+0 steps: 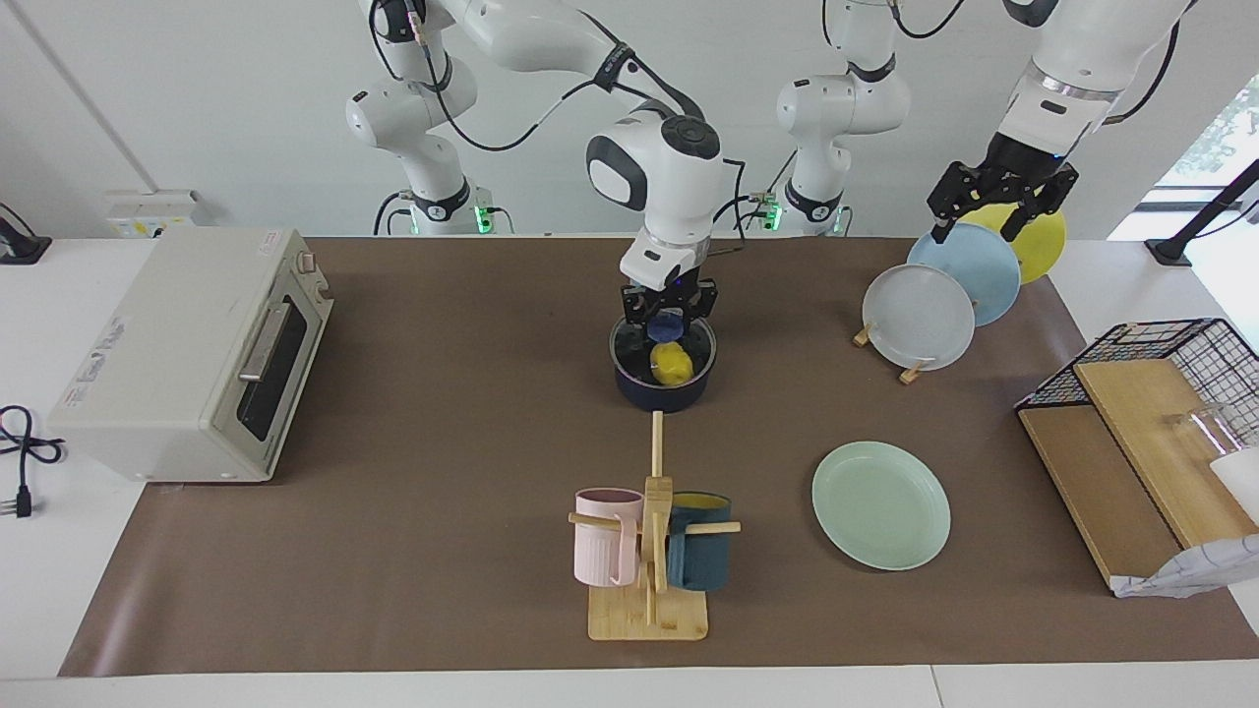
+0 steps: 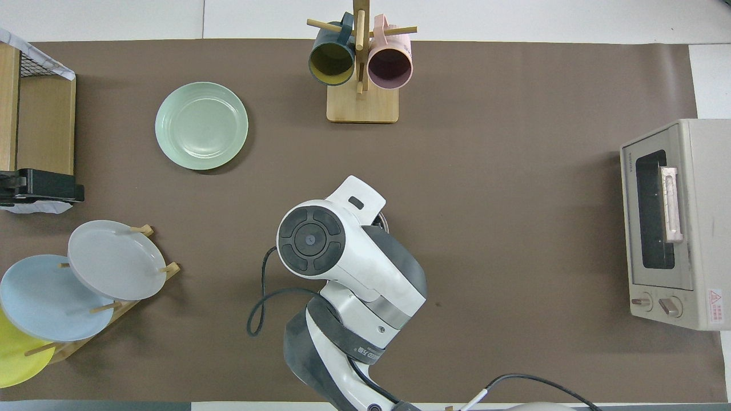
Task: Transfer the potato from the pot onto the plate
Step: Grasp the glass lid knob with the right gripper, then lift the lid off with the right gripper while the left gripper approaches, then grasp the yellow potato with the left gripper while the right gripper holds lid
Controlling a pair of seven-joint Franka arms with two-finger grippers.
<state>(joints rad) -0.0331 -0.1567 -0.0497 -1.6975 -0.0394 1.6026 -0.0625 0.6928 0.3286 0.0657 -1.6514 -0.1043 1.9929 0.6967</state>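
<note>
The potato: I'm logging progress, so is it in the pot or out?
In. The potato lies inside the pot, below the right gripper; the plate is bare.

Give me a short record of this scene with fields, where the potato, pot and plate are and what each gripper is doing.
potato: inside the pot, not lifted
pot: mid-table, nearer the robots than the mug rack
plate: bare, flat on the mat, toward the left arm's end, beside the mug rack
right gripper: lowered at the pot's rim, just above the potato
left gripper: raised over the plate rack, waiting
step status: transfer not yet done
</note>
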